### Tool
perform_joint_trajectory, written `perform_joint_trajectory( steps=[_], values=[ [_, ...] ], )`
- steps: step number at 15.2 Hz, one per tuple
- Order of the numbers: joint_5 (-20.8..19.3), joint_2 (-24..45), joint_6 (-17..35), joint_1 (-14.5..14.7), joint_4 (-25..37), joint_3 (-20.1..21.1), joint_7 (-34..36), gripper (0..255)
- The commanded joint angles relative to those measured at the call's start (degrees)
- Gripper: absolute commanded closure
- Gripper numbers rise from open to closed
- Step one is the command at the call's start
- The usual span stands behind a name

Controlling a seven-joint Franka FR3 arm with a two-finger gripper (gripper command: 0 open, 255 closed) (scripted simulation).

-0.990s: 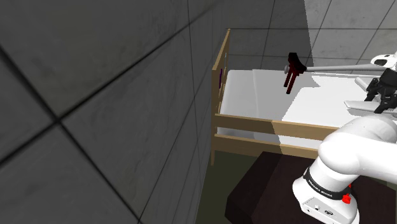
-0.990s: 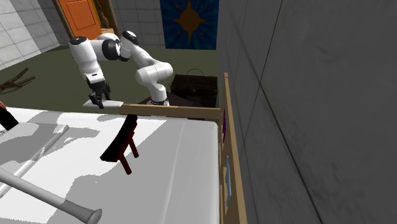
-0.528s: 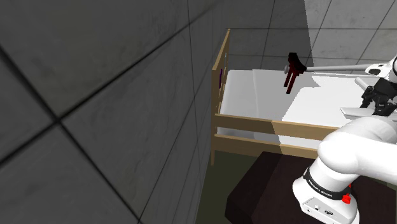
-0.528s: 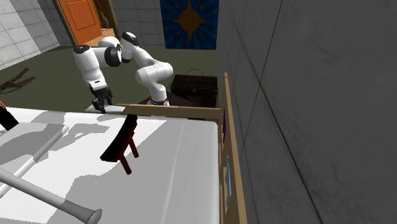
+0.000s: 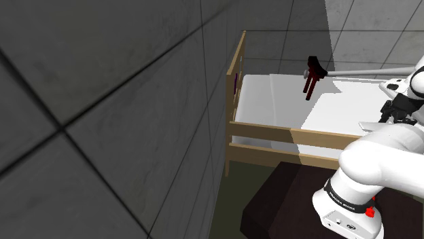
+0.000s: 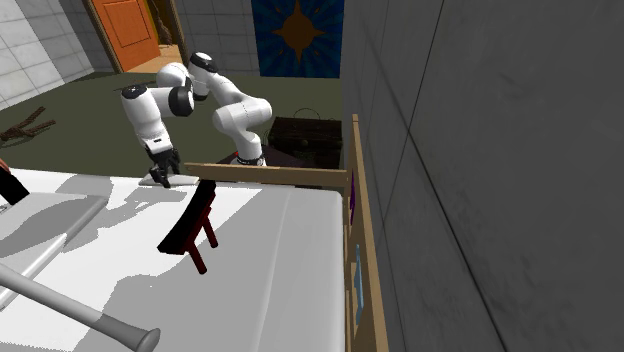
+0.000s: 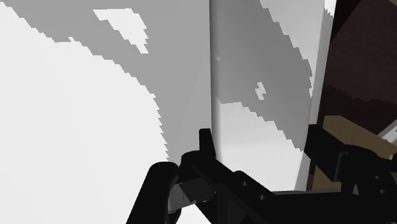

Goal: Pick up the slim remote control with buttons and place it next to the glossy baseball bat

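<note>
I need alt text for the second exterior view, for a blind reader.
A white robot arm reaches down to the far edge of a wood-framed white bed, its black claw clasping a pale flat remote control. Nearer on the bed are a dark red-and-black object and a grey baseball bat.

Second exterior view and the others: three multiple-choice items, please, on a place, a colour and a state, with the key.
1. Where does the baseball bat lie? A on the mattress; B on the floor; C on the stand.
2. What colour is the door? A blue; B orange; C white.
3. The gripper is: A open; B shut on the bat; C shut on the remote control.
Key: 1 A, it lies flat on the white bed. 2 B, plainly orange in the second exterior view. 3 C, the wrist view shows the fingers clasping the pale slab.
</note>
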Motion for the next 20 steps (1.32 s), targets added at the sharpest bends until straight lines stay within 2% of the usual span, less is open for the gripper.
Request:
perform_joint_trajectory(
  steps=[1,2,10,11,16,20],
  values=[
    [-1.5,-0.2,0.9,-0.5,-1.0,-1.6,0.2,255],
    [-2.5,-0.2,1.5,-0.6,-1.5,-2.6,0.3,255],
    [-2.5,-0.2,1.5,-0.6,-1.5,-2.6,0.3,255],
    [-2.5,-0.2,1.5,-0.6,-1.5,-2.6,0.3,0],
    [-2.5,-0.2,1.5,-0.6,-1.5,-2.6,0.3,0],
    [4.3,0.2,-2.8,0.5,2.1,4.9,-0.3,0]
  ],
)
